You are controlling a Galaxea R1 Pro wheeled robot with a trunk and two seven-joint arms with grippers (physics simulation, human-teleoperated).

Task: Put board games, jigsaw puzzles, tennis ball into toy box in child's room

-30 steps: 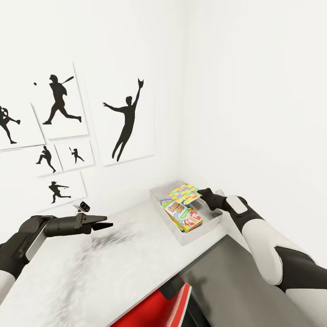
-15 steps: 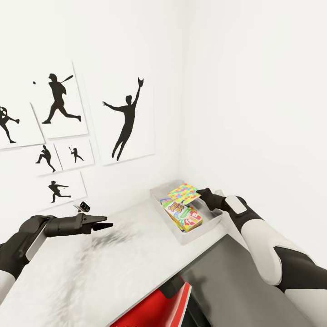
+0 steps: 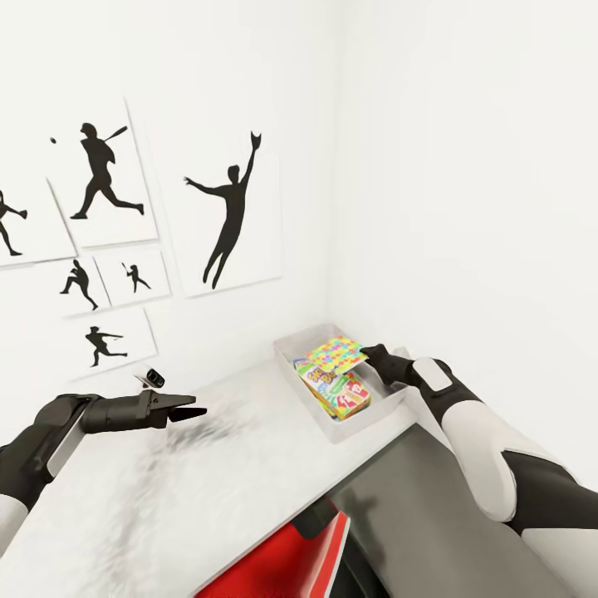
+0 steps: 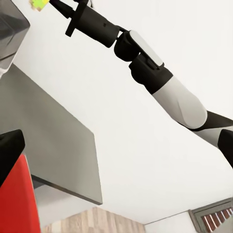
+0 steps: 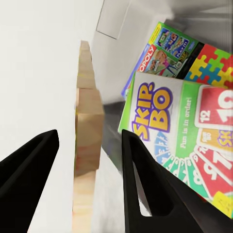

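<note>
- The table (image 3: 208, 490) runs pale and mottled to the corner, where the toy box (image 3: 382, 409) sits close to its front edge. If I push sideways with the arm, I judge the light tray could slide or tip off that edge.
- Inside the box lie the Skip-Bo game (image 5: 179, 131), the Monopoly game (image 5: 162, 53) beneath it, and one jigsaw puzzle (image 5: 213, 65).
- My right gripper (image 3: 371, 355) holds the second jigsaw puzzle (image 3: 336, 353) over the box, jaws clamped on its edge (image 5: 87, 141). It sits tilted, so releasing now could leave it propped on the rim.
- My left gripper (image 3: 187, 410) hovers over the table with nothing in it; I cannot tell how its jaws stand.
- I see no tennis ball, so I may miss it.
</note>
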